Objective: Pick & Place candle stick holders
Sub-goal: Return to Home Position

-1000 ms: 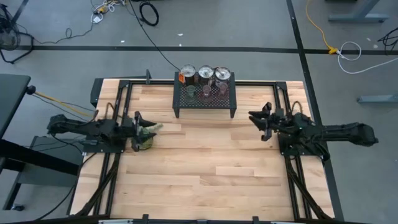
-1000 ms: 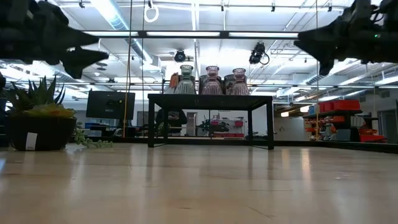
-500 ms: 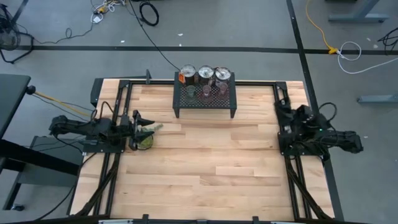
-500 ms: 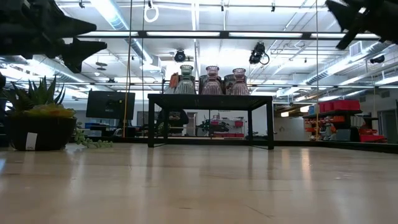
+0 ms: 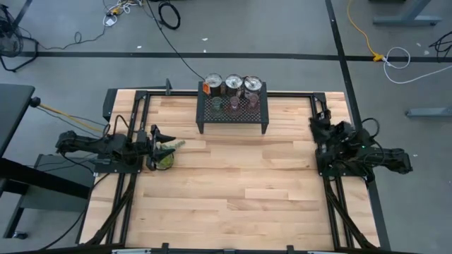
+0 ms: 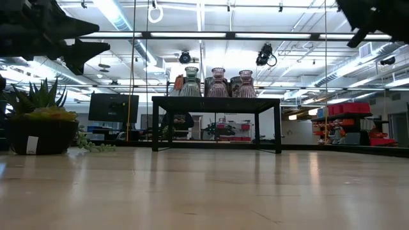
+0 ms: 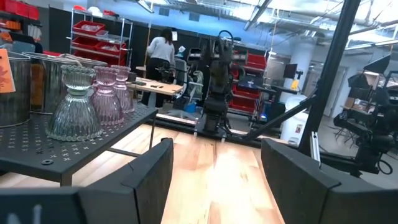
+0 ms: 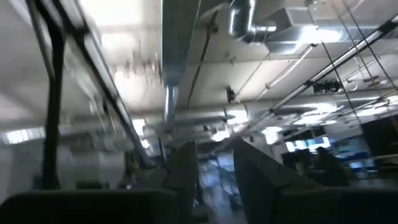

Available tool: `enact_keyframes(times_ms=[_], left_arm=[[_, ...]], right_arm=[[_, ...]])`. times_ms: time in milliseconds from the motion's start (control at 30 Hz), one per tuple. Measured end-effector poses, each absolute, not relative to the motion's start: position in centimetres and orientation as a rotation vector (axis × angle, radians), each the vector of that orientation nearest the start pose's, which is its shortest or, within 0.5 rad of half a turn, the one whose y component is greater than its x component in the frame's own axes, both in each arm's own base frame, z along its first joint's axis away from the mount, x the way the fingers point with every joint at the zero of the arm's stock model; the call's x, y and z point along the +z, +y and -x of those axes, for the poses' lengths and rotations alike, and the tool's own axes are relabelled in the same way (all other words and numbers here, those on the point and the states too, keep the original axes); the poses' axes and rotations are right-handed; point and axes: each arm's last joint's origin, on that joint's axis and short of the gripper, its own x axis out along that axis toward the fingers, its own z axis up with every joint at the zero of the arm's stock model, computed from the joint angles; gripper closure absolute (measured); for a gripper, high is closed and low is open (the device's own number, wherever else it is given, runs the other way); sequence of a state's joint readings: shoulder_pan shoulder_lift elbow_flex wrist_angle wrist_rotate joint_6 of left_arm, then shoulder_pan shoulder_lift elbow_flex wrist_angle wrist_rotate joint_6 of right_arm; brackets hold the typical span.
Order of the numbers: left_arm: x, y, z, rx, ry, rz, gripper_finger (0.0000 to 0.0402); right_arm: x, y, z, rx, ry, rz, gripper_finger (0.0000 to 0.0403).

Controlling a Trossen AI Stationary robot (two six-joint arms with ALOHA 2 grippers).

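Observation:
The candle stick holders stand on top of a black mesh stand at the far middle of the table. Three silver tins form the far row, the left one with an orange mark. Three tinted glass cups form the near row; they also show in the left wrist view and the low view. My left gripper is open at the table's left, over a potted plant, pointing across the table toward the right arm; its fingers stand wide apart. My right gripper is drawn back at the right edge, tipped up, with a narrow gap.
A small spiky green potted plant stands on the table just below my left gripper, and shows at the left in the low view. Black arm frames run along both side edges. Bare wood lies in the middle and near part.
My right arm has folded back toward the table's right edge, away from the stand, and its gripper has tipped upward. The holders and the stand have stayed in place.

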State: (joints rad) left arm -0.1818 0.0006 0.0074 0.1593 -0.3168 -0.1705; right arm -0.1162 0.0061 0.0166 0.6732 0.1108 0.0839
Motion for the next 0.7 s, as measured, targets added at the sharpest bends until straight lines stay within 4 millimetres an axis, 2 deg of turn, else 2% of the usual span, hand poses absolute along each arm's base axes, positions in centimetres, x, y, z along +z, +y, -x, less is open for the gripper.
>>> enact_keyframes(times_ms=[100,233,300,367,533,700], left_arm=[[18.1,-0.8,-9.5,0.121,-0.172,0.211,0.0156],[18.1,-0.8,-9.5,0.121,-0.172,0.211,0.0156],[18.1,-0.8,-9.5,0.121,-0.172,0.211,0.0156],[18.1,-0.8,-9.5,0.121,-0.173,0.211,0.0156],[18.1,-0.8,-9.5,0.121,-0.173,0.211,0.0156],[18.1,-0.8,-9.5,0.121,-0.173,0.211,0.0156]], right_arm=[[22.0,-0.9,-8.1,-0.118,-0.577,0.053,0.0295],[20.9,-0.1,-8.7,0.205,-0.437,0.061,0.0295],[20.1,0.1,-8.9,0.291,-0.348,0.076,0.0295],[19.3,0.1,-9.2,0.285,-0.263,0.072,0.0295],[17.6,-0.4,-9.6,0.128,-0.092,0.025,0.0295],[17.1,-0.8,-9.7,-0.009,-0.039,0.013,0.0295]])
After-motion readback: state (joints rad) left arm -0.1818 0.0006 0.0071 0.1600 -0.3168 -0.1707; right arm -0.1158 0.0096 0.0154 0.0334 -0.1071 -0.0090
